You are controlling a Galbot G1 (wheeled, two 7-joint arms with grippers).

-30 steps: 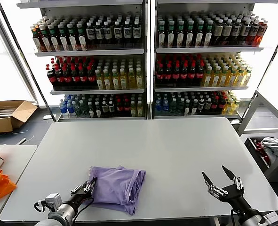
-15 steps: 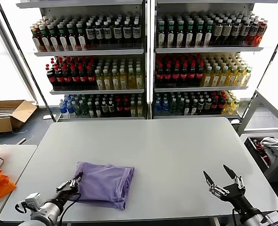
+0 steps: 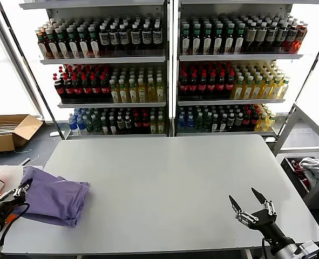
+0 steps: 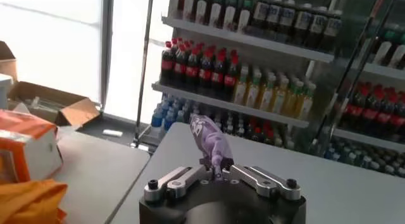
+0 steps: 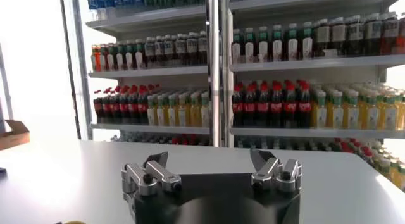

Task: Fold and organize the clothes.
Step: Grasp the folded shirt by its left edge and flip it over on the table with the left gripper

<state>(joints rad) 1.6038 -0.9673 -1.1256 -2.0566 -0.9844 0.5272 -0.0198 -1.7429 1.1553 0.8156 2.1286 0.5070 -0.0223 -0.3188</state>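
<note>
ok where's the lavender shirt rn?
Head view: the folded lavender T-shirt is held up over the table's left edge, pinched by the left gripper.

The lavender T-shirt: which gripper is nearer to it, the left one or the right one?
Left. The left gripper is shut on the left edge of the lavender T-shirt. The right gripper stands open, far across the table near its right front corner.

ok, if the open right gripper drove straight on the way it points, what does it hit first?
Probably nothing close: the right gripper, jaws open, points across the bare grey rectangular tabletop toward the drink-bottle shelves. The way looks free until those shelves, though depth is unclear.
</note>
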